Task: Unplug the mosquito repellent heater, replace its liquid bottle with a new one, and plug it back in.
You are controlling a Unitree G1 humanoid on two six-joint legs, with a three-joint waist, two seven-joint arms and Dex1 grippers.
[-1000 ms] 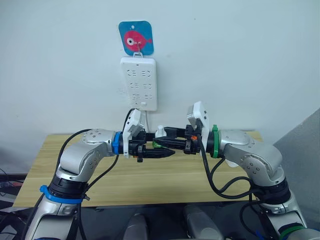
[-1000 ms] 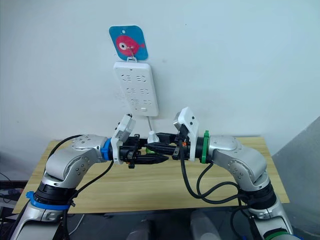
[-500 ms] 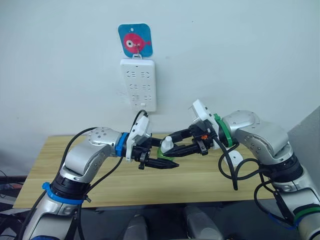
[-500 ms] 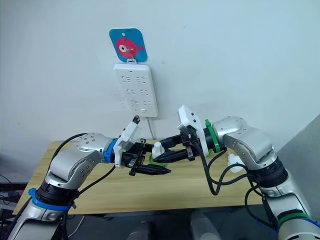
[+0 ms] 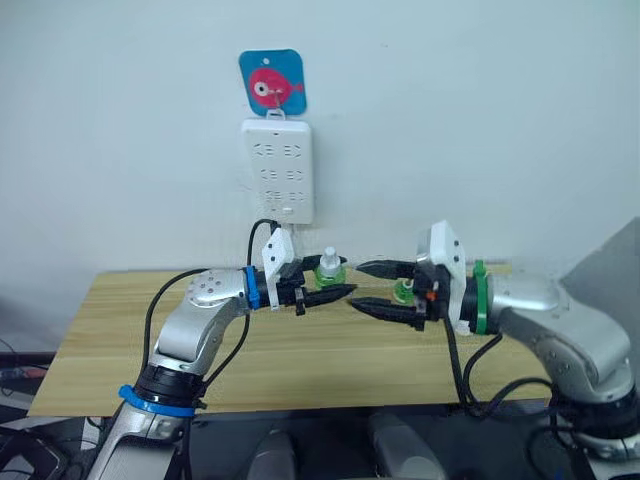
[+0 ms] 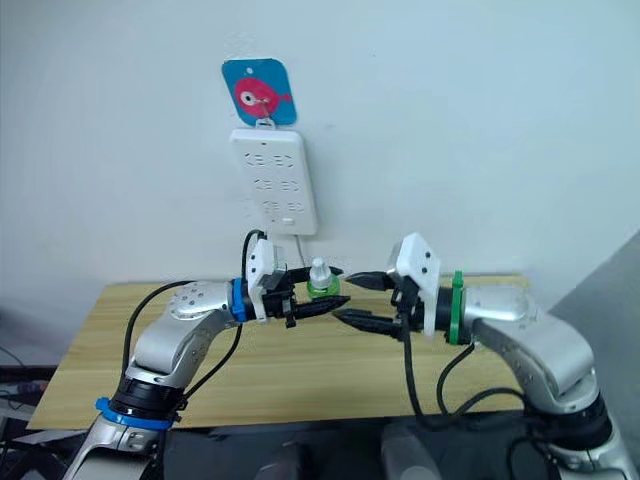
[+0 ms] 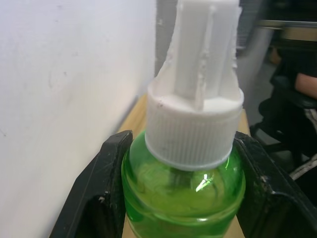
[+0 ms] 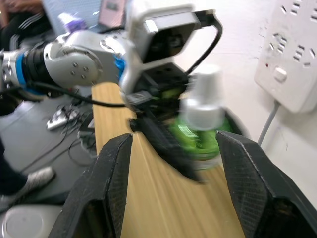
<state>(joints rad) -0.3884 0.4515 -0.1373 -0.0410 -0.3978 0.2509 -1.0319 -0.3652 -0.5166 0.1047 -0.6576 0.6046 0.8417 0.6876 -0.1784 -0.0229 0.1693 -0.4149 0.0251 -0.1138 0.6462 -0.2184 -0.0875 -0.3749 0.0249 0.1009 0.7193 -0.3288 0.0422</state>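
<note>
Left wrist view: green bottle [image 7: 185, 183] clamped btwn left claw [image 7: 181, 198] fingers.

Bottle [image 8: 200, 130] sharp, base cut off.

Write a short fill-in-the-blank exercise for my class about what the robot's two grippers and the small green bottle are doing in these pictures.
1. The left gripper is shut on the small clear green liquid bottle with a ribbed ______ cap.
2. The right gripper has its two black fingers ______ with nothing between them.
3. The white multi-socket power strip hangs on the ______ under a blue card with a pink fish.

Missing words: white; open; wall
</note>
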